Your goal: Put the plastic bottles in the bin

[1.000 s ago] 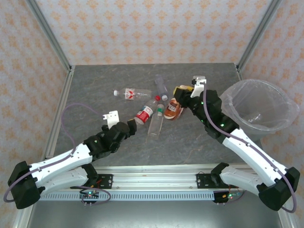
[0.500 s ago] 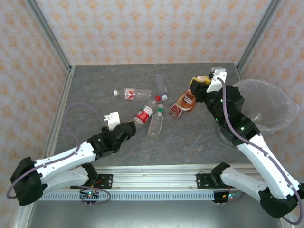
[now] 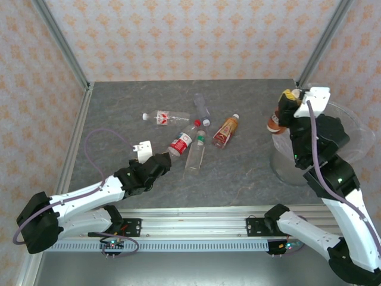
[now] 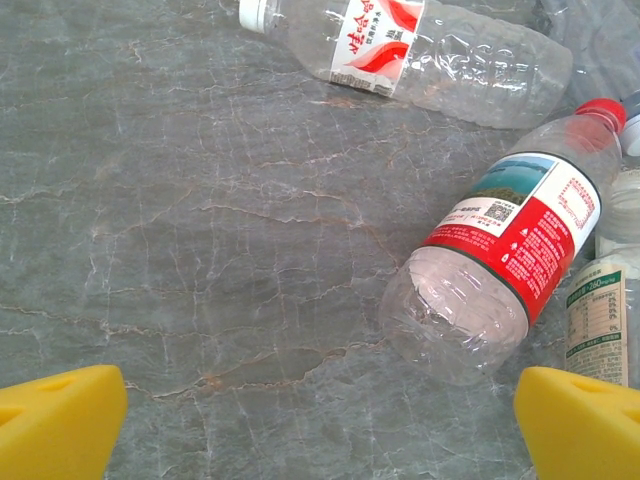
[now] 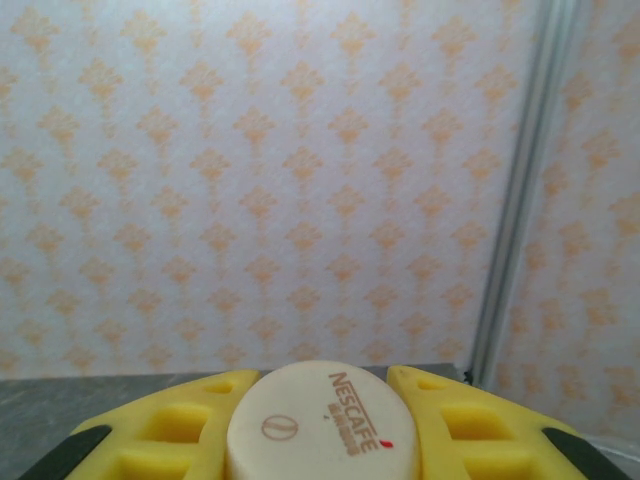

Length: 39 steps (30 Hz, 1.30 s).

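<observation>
Your right gripper (image 3: 284, 112) pinches the brown-labelled white-capped plastic bottle (image 3: 275, 121) just at the left rim of the round translucent bin (image 3: 281, 165), so releasing now risks it bouncing out; left gripper (image 4: 320, 425) is spread wide.

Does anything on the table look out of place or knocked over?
No spill or damage. Five plastic bottles lie scattered on their sides, outside the bin. A brown bottle is held in the right fingers near the bin's rim.
</observation>
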Motion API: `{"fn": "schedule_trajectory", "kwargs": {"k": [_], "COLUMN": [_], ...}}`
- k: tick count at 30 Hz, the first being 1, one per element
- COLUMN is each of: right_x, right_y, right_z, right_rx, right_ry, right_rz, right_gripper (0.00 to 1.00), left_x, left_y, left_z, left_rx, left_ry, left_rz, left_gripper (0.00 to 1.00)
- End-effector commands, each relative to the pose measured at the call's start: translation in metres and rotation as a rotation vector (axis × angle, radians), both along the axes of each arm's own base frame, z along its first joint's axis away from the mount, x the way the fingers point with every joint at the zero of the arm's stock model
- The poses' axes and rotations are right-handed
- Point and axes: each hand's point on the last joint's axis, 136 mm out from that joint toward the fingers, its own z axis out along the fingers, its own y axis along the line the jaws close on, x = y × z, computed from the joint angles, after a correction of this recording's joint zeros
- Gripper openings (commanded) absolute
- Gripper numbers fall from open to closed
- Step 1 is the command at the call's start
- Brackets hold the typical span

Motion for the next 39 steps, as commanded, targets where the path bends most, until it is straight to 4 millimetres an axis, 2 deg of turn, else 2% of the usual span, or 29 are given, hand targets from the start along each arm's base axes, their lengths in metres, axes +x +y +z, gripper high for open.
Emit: {"fn": "schedule_trajectory", "kwargs": {"k": [1, 6, 10, 13, 17, 22, 28, 31, 35, 39], "right_x": [-0.014, -0.013, -0.005, 0.008, 0.029, 0.040, 0.052, 0.058, 0.065, 0.078], "right_y": [-0.031, -0.051, -0.058, -0.069, -0.097, -0.130, -0.162, -0.167, -0.182, -0.174], "right_z": [0.015, 0.019, 0.025, 0.021, 0.002, -0.017, -0.065, -0.077, -0.097, -0.129], "right_rx": [-0.049, -0.128, -0.133, -0.112, -0.072, -0.031, 0.003, -0.025, -0.011, 0.053], "right_ry": [-0.027, -0.034, -0.037, -0.019, 0.056, 0.137, 0.282, 0.317, 0.381, 0.461], "right_rz": [-0.144, -0.305, -0.353, -0.386, -0.450, -0.498, -0.483, -0.468, -0.497, -0.416], "right_gripper": [0.00, 0.00, 0.00, 0.00, 0.00, 0.00, 0.00, 0.00, 0.00, 0.00], "left_x": [0.010, 0.009, 0.009, 0.008, 0.006, 0.002, -0.001, -0.001, -0.001, 0.000], "left_y": [0.004, 0.004, -0.002, 0.000, 0.007, 0.015, 0.022, 0.024, 0.026, 0.025], "left_z": [0.016, 0.015, 0.016, 0.017, 0.017, 0.018, 0.020, 0.021, 0.019, 0.019], "left_rx": [-0.025, -0.039, -0.055, -0.057, -0.055, -0.060, -0.065, -0.064, -0.058, -0.059], "left_ry": [-0.063, -0.065, -0.066, -0.070, -0.076, -0.089, -0.108, -0.112, -0.110, -0.109], "left_rz": [0.060, 0.061, 0.028, 0.039, 0.063, 0.086, 0.109, 0.112, 0.116, 0.117], "left_gripper": [1.00, 1.00, 1.00, 1.00, 1.00, 1.00, 1.00, 1.00, 1.00, 1.00]}}
